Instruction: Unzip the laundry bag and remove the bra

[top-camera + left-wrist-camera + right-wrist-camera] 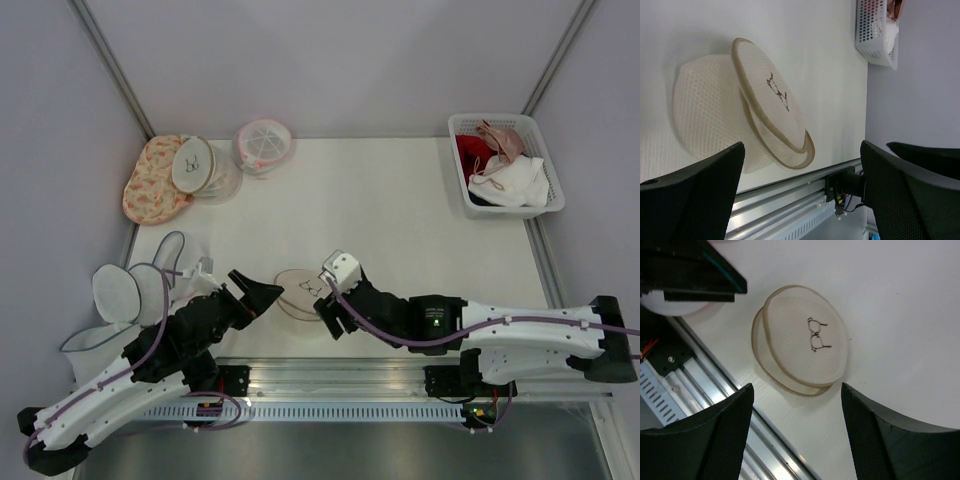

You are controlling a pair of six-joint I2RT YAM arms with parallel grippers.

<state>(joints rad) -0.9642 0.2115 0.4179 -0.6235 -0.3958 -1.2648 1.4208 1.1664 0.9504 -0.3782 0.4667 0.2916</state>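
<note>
Currently the laundry bag (302, 291) lies flat at the near edge of the white table (400, 220), drawing side up, directly between the two grippers. Left gripper (262, 299): fingers spread wide, holding nothing, tips just beside the bag's left rim. Right gripper (326, 305): fingers likewise spread wide and empty, just beside the right rim. Both wrist views show the upper shell sitting offset on the lower, two tan rims visible; from the left wrist it looks tilted up. Contents cannot be made out. Far left corner: orange floral bag (150, 190), second round mesh case (193, 163), pink-trimmed domed bag (263, 145). Far right: white basket (500, 119) holding pinkish-beige, white and red garments.
</note>
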